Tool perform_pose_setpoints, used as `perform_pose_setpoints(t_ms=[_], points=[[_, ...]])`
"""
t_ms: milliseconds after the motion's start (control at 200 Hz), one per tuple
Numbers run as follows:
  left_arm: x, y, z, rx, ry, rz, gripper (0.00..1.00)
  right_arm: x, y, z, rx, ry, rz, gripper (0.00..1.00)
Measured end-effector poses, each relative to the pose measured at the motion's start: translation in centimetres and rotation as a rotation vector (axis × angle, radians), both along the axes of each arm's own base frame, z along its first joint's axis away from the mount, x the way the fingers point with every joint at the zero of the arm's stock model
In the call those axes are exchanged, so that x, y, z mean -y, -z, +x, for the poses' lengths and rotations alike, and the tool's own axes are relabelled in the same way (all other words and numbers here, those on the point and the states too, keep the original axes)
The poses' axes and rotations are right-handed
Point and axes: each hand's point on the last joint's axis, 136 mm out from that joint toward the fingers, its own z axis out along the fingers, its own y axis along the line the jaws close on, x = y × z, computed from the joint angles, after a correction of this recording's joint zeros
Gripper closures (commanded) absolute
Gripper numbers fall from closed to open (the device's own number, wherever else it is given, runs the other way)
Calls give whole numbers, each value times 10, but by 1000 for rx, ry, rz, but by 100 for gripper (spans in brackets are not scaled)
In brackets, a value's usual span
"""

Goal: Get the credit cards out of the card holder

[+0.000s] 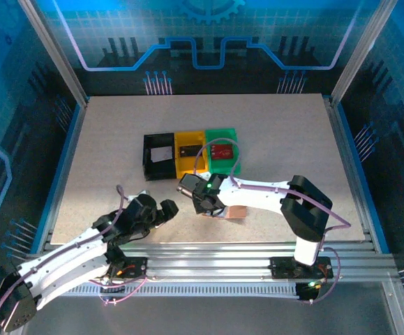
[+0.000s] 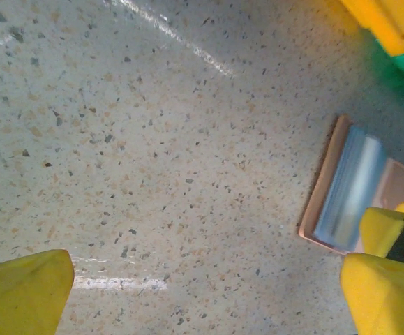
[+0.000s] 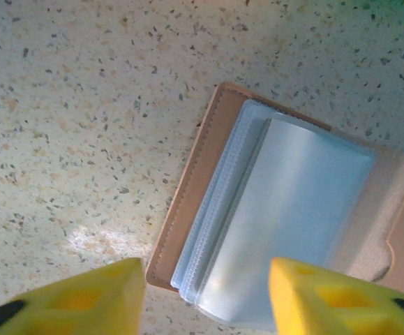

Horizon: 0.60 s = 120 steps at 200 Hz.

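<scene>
Apparently right gripper [image 3: 203, 278] hovers over card holder [image 3: 296, 202].

Table [image 3: 62, 105] matt speckled stone-look top, faint sheen patches, card holder [image 3: 195, 174] tan leather-look cover, stitched edge, inner sleeves [image 3: 292, 202] clear glossy soft plastic, right gripper fingers [image 3: 83, 300] yellow matt plastic

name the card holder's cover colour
Tan-pink; the card holder shows best in the right wrist view.
</scene>
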Motion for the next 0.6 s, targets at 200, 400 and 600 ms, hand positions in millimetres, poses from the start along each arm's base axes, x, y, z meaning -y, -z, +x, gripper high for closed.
perform_pose_setpoints(t_ms=[200, 400, 600], points=[[7, -4, 3, 11, 14, -10, 1, 3, 9, 2, -18, 0, -22, 40], [10, -7, 4, 23, 21, -20, 1, 10, 26, 5, -41, 15, -59, 48], [11, -5, 3, 18, 25, -15, 1, 15, 34, 4, -45, 16, -69, 56]])
